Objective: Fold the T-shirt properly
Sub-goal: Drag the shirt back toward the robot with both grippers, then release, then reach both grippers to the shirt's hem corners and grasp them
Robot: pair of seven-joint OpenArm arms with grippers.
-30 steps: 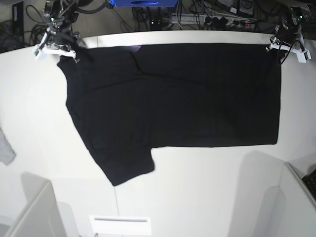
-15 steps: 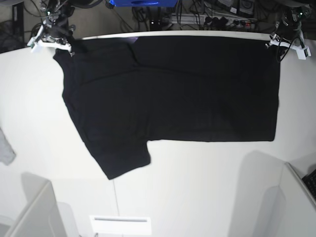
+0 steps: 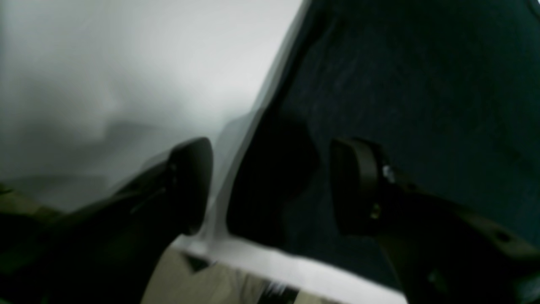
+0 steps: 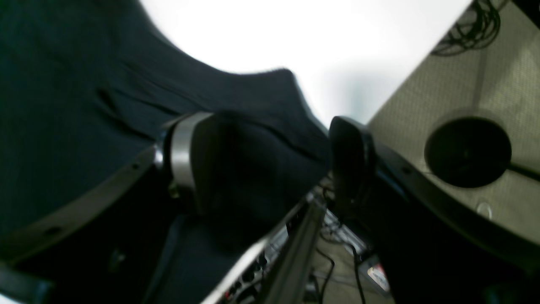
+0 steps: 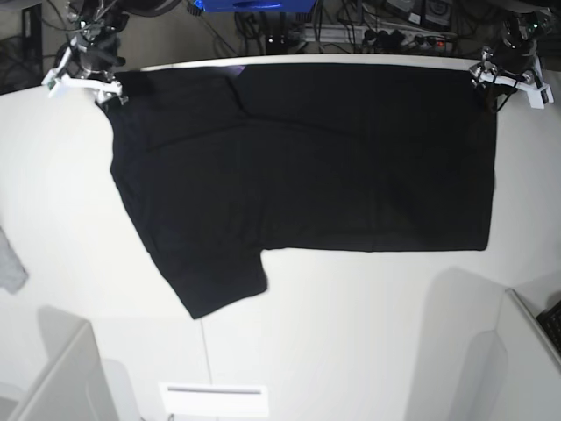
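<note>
The black T-shirt [image 5: 307,167] lies spread flat, plain side up, on the white table [image 5: 351,333], its top edge along the far table edge and one sleeve [image 5: 219,281] pointing to the front left. My left gripper [image 5: 485,79] stands at the shirt's far right corner. In the left wrist view it [image 3: 270,185] is open, its fingers astride the cloth corner [image 3: 270,177]. My right gripper [image 5: 103,88] is at the far left corner. In the right wrist view it [image 4: 270,164] is open too, with a fold of black cloth [image 4: 244,169] lying loose between the fingers.
A small grey cloth scrap [image 5: 9,263] lies at the table's left edge. A white label [image 5: 213,399] sits at the front. Grey partitions stand at the front left [image 5: 53,377] and front right [image 5: 530,351]. Cables and a power strip [image 5: 386,35] run behind the far edge.
The shirt was drawn toward the far table edge and laid flat. Both grippers, shut on its far corners before, have opened and let the cloth go.
</note>
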